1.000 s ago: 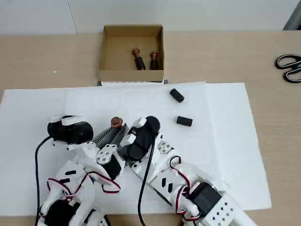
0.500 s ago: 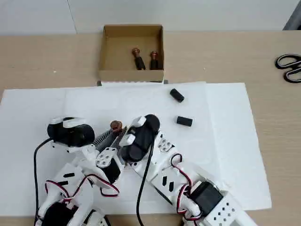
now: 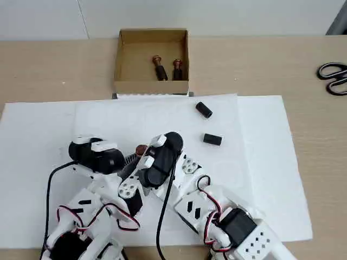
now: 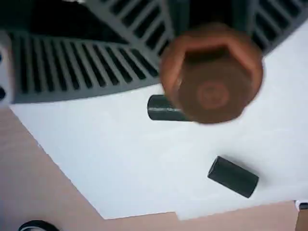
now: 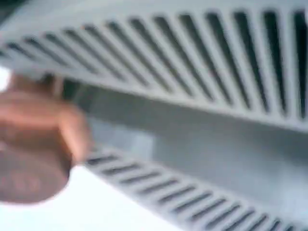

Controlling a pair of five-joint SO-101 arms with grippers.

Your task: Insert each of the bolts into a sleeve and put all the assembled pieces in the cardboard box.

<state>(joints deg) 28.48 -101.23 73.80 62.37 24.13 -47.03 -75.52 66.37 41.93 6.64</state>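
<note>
The bolt (image 3: 141, 148) is kept clenched in the left gripper (image 3: 132, 157), head upward, presumably so that it can be mated with a sleeve; the right gripper (image 3: 146, 158) is set close against it, its state not discernible; two sleeves (image 3: 204, 110) are left lying on the paper (image 3: 43, 130) short of the cardboard box (image 3: 152, 86)

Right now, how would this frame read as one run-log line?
left gripper: shut on bolt | right arm: close beside bolt | sleeves: two loose on paper | cardboard box: two assembled pieces inside
</note>
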